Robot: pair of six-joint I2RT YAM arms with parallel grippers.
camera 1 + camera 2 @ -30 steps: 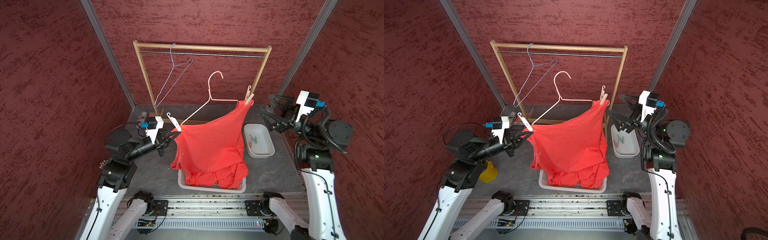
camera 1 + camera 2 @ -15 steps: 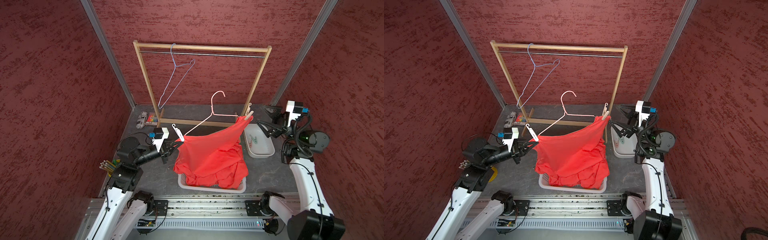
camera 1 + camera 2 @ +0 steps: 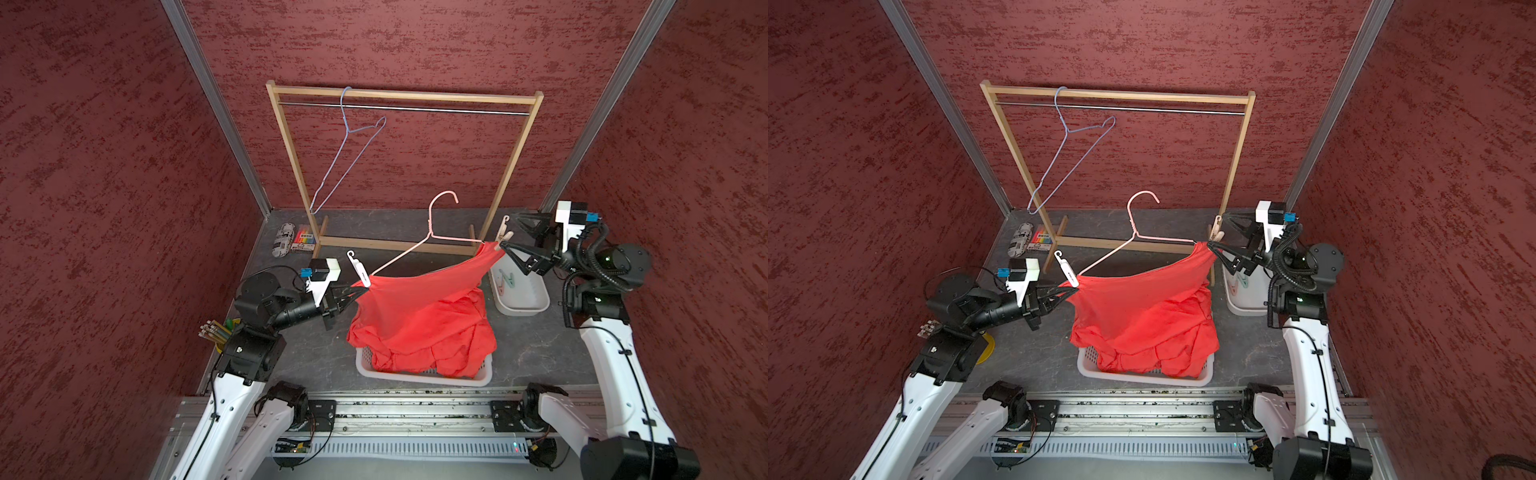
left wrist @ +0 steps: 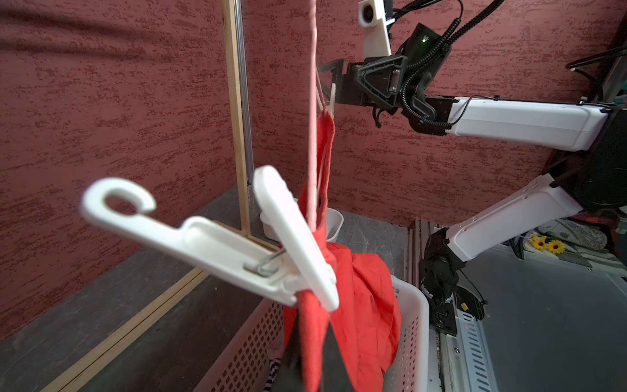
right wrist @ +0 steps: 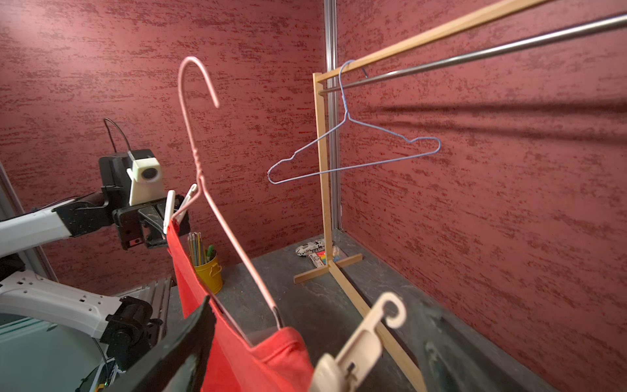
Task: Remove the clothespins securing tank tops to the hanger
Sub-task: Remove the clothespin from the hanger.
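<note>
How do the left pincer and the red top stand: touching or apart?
Touching. The left wrist view shows a strap of the red top pinched in the shut left pincer, beside the white clothespin.

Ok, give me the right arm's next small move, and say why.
Probably close the right gripper on the beige clothespin, at its handle ends, to squeeze it open. The jaws stand open and seem to straddle that pin, which clips the orange tank top to the pink hanger. The left gripper is shut on the top's other shoulder, steadying it.
</note>
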